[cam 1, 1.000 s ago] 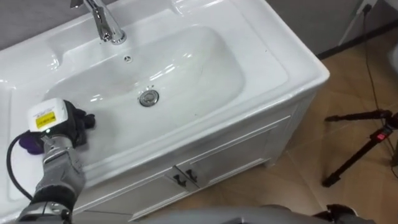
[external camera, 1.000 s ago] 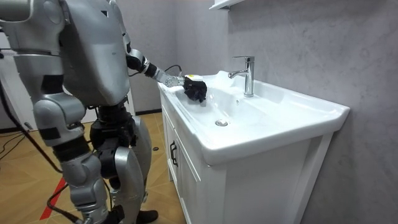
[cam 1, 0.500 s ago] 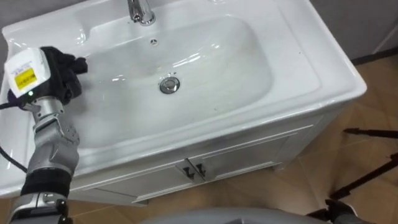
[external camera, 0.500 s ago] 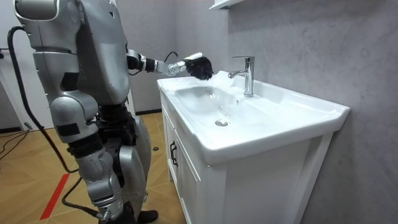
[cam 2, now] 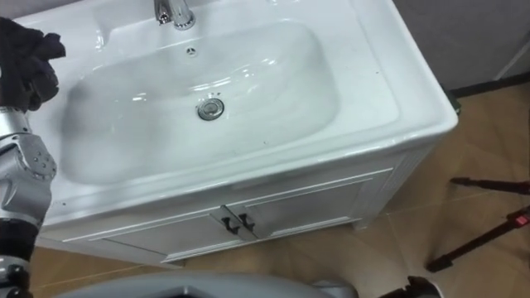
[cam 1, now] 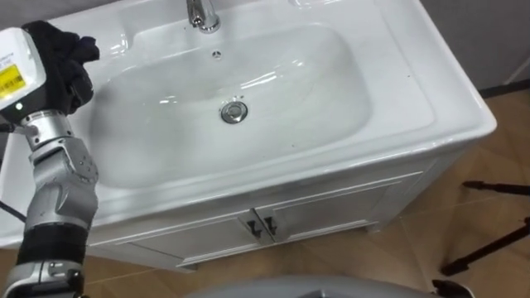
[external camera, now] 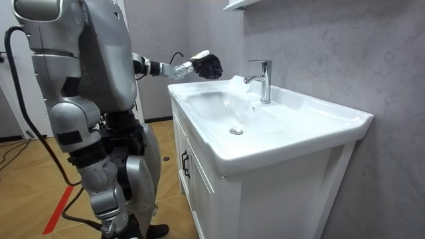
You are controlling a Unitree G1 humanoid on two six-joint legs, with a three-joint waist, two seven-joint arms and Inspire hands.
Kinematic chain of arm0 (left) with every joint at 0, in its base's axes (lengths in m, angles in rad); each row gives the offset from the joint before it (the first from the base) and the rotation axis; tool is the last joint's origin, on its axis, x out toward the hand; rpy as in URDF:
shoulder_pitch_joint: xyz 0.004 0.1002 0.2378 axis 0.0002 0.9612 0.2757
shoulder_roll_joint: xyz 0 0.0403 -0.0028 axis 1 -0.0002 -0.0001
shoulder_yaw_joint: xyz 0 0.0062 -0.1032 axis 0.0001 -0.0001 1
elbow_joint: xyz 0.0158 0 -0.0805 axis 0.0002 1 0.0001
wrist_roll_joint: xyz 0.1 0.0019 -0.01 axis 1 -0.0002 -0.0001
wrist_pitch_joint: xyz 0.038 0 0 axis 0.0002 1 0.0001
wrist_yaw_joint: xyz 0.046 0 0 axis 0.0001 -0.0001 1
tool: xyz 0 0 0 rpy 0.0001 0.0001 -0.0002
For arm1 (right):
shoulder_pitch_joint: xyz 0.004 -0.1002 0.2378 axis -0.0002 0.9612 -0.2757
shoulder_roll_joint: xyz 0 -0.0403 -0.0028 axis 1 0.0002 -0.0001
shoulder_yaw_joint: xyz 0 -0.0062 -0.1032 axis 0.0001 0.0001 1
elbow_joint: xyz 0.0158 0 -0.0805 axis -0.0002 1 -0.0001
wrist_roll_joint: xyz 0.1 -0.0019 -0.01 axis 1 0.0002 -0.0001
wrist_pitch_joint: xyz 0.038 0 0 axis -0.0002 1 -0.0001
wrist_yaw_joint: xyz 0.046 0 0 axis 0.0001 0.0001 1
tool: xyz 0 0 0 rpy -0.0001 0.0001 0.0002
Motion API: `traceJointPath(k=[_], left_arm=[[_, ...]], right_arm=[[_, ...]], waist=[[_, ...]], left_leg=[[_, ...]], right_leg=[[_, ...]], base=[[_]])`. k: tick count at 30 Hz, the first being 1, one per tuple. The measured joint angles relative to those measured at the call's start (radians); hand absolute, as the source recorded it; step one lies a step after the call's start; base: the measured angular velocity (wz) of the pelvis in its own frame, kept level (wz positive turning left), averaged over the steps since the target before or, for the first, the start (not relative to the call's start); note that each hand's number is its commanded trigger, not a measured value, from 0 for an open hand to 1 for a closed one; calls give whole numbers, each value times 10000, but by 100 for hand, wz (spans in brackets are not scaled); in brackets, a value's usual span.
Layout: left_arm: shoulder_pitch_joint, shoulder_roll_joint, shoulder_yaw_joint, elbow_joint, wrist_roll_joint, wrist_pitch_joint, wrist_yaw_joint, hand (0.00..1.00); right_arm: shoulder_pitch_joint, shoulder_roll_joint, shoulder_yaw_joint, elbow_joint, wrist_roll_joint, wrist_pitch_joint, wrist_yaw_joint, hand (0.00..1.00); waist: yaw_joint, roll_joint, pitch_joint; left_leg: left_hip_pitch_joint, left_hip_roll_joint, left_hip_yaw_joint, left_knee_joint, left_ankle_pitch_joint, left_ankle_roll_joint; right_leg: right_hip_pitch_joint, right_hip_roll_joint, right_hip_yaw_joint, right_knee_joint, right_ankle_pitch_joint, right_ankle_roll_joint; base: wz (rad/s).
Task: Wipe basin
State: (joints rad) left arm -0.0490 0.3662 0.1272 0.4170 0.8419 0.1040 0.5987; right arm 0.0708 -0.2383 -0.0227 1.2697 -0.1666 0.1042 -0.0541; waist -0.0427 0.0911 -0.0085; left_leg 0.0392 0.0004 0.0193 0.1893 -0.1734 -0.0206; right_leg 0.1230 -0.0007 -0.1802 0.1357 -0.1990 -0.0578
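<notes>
The white basin (cam 1: 290, 91) is set in a white vanity, with a chrome faucet (cam 1: 201, 12) at its back and a round drain (cam 1: 234, 112) in the bowl. My left hand (cam 1: 25, 79) is raised over the basin's left rim. In the room view the left hand (external camera: 189, 66) is in the air above the far end of the counter, left of the faucet (external camera: 264, 79). I stand close against the vanity's front.
Below the basin are two cabinet doors with small dark handles (cam 1: 258, 225). A black tripod's legs (cam 1: 489, 240) spread over the wooden floor at the right. A grey wall rises behind the faucet.
My left hand has risen from the basin's left side into the air. The eye view has shifted, so the basin sits more to the right.
</notes>
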Motion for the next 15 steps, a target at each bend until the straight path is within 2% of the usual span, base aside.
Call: traceJointPath(k=[5,12,15], left_arm=[[358,1,105,250,-670,122,-2,100],[969,-2,1126,462,-678,245,-8,100],[1040,-2,1334,567,-918,273,-8,100]], right_arm=[[104,4,16,5,-16,60,-103,0],[394,-17,-14,-357,-409,71,-180,0],[397,-22,-17,-298,-395,86,-178,0]], waist=[[212,1,-12],[266,42,-14],[364,42,-9]], left_leg=[[5,-4,37,3,0,0],[6,-4,64,5,18,25],[52,-10,60,8,24,35]], right_leg=[[48,-2,-33,-18,-3,6],[79,-14,-101,-9,-17,8],[125,-21,-83,-7,-23,15]], base=[[4],[4],[0]])
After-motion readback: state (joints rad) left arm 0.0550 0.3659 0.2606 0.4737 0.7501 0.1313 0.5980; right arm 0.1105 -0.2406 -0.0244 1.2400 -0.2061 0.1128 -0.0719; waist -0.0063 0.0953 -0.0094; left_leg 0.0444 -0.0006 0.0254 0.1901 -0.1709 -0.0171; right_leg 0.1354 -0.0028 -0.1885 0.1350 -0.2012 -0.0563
